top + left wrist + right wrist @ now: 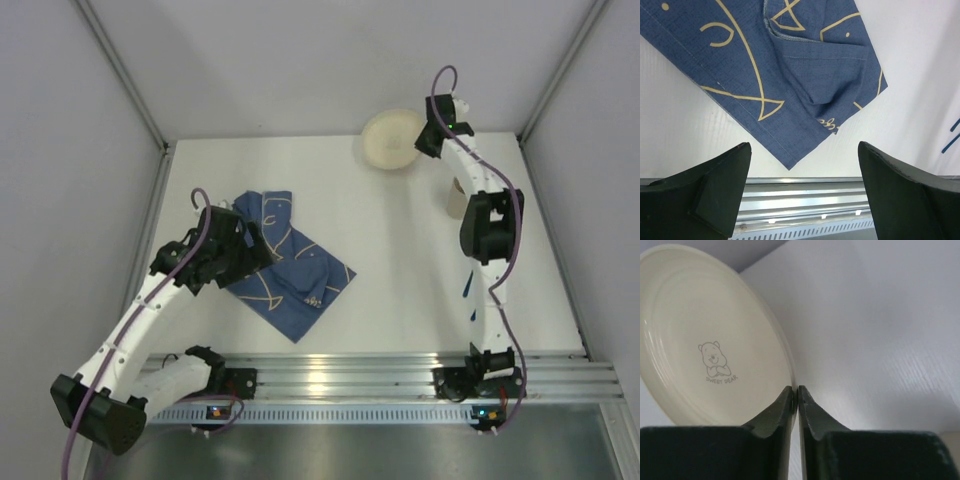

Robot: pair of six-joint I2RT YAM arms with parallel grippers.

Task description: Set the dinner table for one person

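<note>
White table (400, 260) filling the overhead view, with a ribbed aluminium rail (330, 375) along its near edge, by the 2 arm bases.

On the left half, a dark blue cloth (290, 270) with cream fish outlines. Rumpled, partly folded over itself, 1 corner pointing toward the rail and stopping just short of it.

Above the cloth's near-left part, the left tool (804, 147). Fingers (715, 190) spread wide apart, nothing between them. Below the gap, the cloth's corner, a strip of bare table, then the rail.

At the far edge, close to the back wall and well apart from the cloth, a cream plate (392, 140). At its right rim, the right tool (795, 388). Fingers pressed almost together, with the plate's rim running down into the narrow slit between them: clamped on that rim. On the plate's face, a small grey bear drawing (714, 360) with a line of lettering beneath.

Beside the right arm, a pale object (455, 195), mostly hidden by the arm; possibly a cup. Nearer the rail on that side, a few short blue marks (468, 290) on the table.
</note>
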